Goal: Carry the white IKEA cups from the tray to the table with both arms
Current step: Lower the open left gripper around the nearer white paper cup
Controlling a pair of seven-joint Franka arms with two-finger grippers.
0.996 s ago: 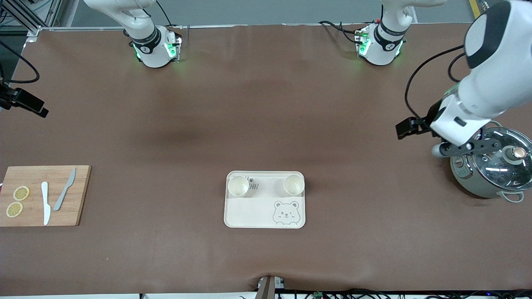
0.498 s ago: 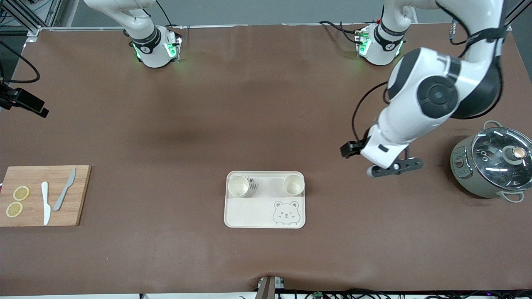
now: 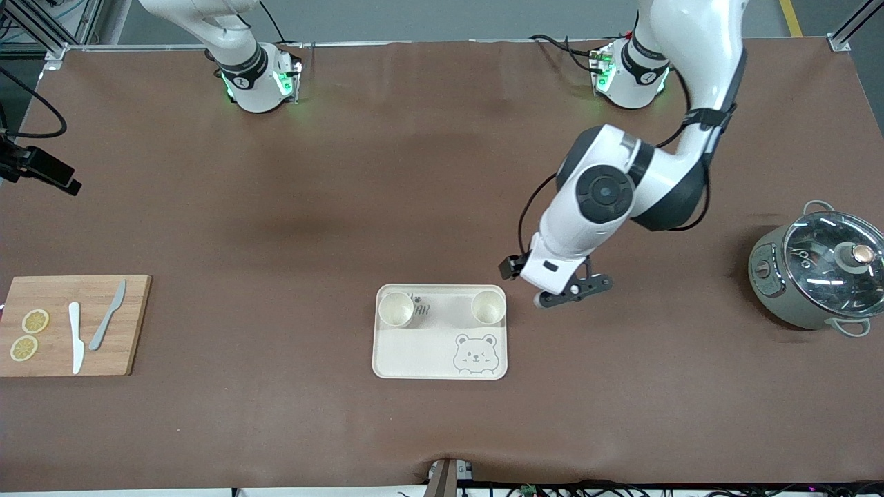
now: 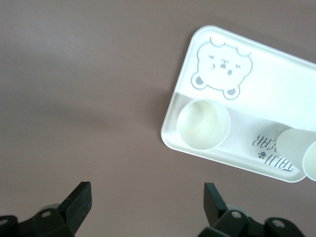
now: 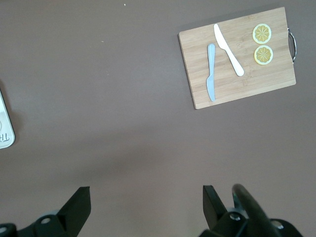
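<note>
Left gripper (image 3: 572,295) hovering spread over table (image 3: 442,207) beside tray (image 3: 440,369). Right gripper (image 5: 143,207) spread, waiting high. Both cups (image 3: 488,307) sitting upright on tray: likely light, rigid, smooth; pinching across rim looks best.

My left gripper (image 4: 145,207) hangs wide open over the brown table (image 4: 74,89) — beside the tray (image 4: 291,79). On it I see a cup (image 4: 203,124), a bear face (image 4: 221,66), and another cup (image 4: 312,160) at the edge.
</note>
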